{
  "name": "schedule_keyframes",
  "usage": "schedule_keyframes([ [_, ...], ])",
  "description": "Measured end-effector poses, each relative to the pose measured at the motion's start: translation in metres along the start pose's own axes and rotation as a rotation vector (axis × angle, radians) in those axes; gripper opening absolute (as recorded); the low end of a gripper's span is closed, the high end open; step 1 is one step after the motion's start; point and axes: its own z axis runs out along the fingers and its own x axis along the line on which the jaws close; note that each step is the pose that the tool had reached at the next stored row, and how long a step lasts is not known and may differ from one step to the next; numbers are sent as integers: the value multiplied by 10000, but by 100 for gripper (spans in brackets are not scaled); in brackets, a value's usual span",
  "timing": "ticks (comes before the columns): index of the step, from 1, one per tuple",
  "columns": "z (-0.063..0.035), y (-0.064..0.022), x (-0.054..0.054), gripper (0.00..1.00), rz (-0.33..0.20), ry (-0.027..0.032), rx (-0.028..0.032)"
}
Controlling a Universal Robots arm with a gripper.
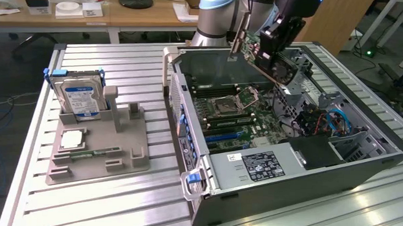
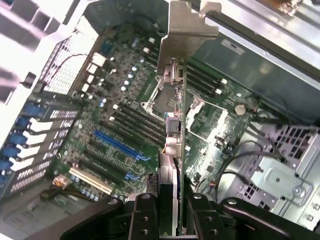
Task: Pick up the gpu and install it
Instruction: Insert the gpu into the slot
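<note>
Exterior view: the gripper (image 1: 269, 45) hangs over the far part of the open computer case (image 1: 286, 189), which lies on its side on the metal table (image 1: 118, 205).
Claw: it is closed on the gpu (image 1: 273, 63); in the wrist view the two dark fingers (image 2: 142, 215) stand on both sides of the card's edge and clamp it.
Gpu, position: in the air above the motherboard (image 1: 245, 122), apart from it and tilted, not seated in any slot.
Gpu, orientation: the round black fan (image 1: 284, 68) looks towards the exterior camera; the pale metal bracket (image 1: 236, 39) is at the end on the exterior view's left.
Wrist view: the card is seen edge-on, with the bracket at its far end, above the processor socket (image 2: 157, 95); the blue slot (image 2: 117, 145) lies open beside the card's line.
Case interior: a light grey metal cover with a white label (image 1: 260, 166) sits at the near end.
Holder: a grey stand (image 1: 113, 155) is well apart, on the exterior view's left.
Hard drive: the silver drive (image 1: 81, 101) stands upright in the stand.
Memory stick: a narrow green stick (image 1: 96, 152) lies flat in the stand.
</note>
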Motion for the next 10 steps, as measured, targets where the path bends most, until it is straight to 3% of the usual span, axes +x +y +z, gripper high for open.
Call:
schedule_keyframes([
  [10, 1, 0, 0, 27, -1824, 74, 22],
])
